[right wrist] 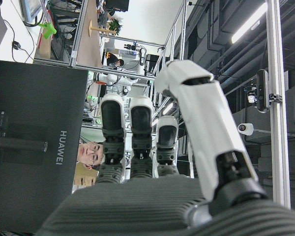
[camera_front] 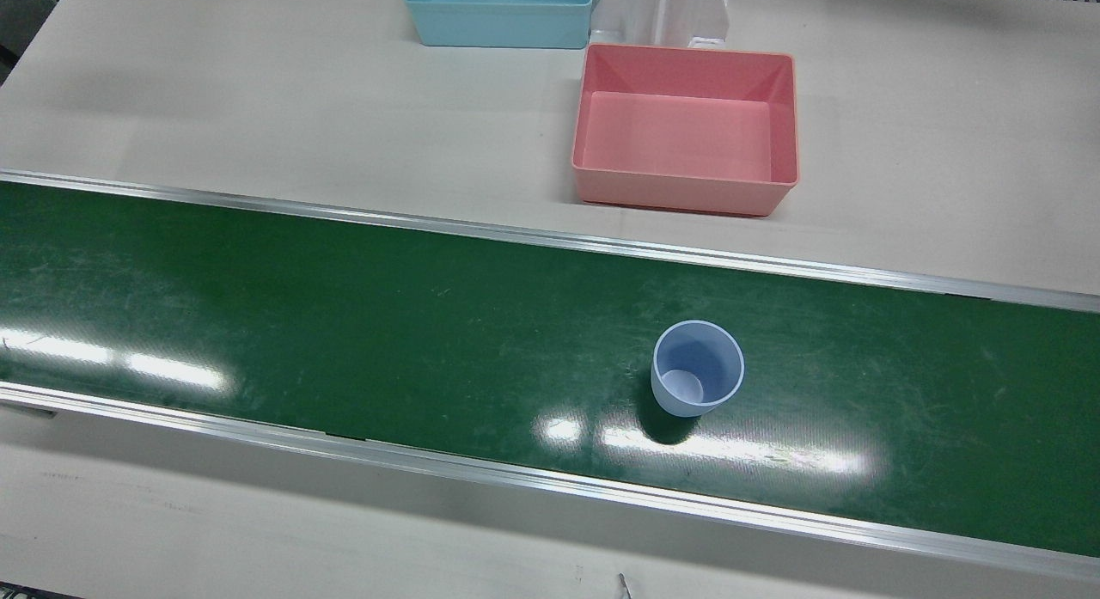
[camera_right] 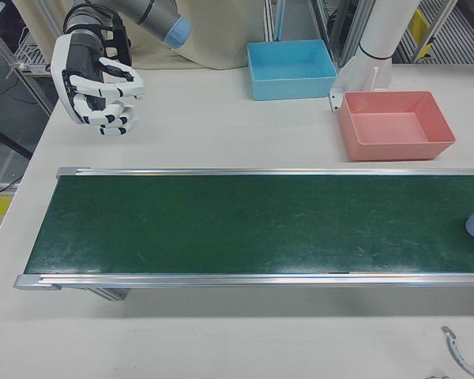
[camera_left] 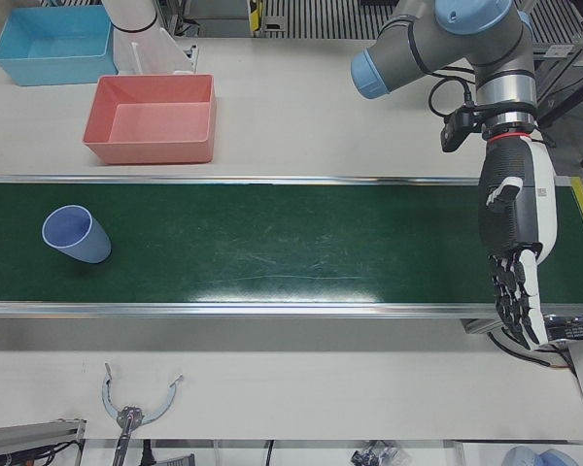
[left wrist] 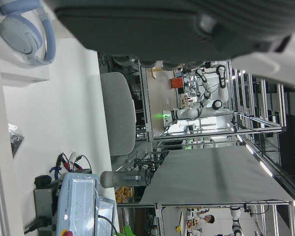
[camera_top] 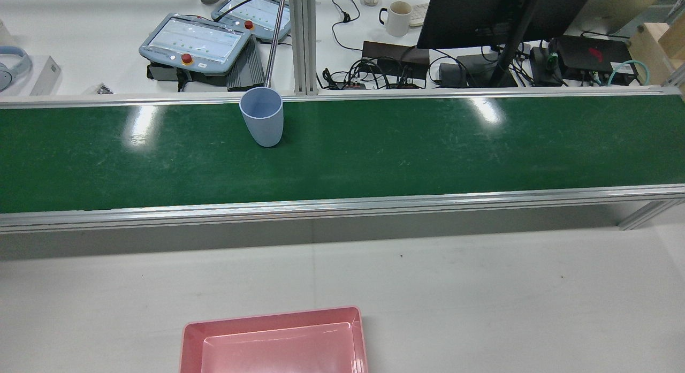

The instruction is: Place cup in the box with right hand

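Reaching for that pale blue cup [camera_front: 697,368] upright on the green conveyor belt [camera_front: 344,324], the empty, loosely curled right robot hand [camera_right: 99,79] should probably wrap its sidewall before heading to the pink box [camera_front: 685,126].

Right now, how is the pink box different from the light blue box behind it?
The pink box is salmon pink; the light blue box is pale blue. The pink box sits nearer the green conveyor belt, while the light blue box lies farther back, toward the table's rear edge. In the right-front view the pink box stands beside the white pedestal, and the light blue box sits on that pedestal's other side. Both are open, rectangular and empty.
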Controlling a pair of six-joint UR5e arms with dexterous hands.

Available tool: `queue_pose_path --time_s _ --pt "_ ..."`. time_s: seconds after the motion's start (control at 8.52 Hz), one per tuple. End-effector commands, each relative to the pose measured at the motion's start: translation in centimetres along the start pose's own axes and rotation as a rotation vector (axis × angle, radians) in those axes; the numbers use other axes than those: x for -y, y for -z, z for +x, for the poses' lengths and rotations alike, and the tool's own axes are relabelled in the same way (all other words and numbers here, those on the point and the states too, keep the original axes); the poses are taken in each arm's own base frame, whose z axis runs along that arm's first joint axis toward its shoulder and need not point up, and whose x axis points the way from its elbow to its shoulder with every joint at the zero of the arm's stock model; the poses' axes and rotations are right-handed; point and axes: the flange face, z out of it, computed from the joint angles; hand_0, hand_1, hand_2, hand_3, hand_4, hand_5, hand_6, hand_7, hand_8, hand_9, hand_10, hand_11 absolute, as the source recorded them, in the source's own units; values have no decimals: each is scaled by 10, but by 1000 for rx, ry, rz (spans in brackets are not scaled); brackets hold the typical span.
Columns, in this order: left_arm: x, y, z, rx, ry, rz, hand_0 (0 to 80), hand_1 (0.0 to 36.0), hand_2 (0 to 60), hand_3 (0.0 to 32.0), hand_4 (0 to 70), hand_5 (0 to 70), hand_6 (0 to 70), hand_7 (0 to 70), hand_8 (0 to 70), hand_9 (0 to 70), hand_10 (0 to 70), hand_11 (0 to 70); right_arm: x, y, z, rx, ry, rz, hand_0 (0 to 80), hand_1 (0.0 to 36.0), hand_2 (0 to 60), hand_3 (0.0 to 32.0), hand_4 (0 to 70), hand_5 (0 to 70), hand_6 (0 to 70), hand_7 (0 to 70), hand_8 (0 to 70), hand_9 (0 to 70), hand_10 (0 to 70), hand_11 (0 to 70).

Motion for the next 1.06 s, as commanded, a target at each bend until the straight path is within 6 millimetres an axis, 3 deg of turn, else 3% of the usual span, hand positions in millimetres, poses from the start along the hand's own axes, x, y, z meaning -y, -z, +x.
queue_pose_path --time_s 0.0,0.94 --pt "0 0 0 0 0 0 0 0 0 0 0 0 0 0 0 0 0 0 0 0 0 1 0 0 800 360 373 0 335 210 224 700 451 574 347 521" --pt "0 0 0 0 0 -1 0 0 0 0 0 0 0 0 0 0 0 0 0 0 0 1 0 0 800 360 356 0 318 210 219 700 447 567 341 514"
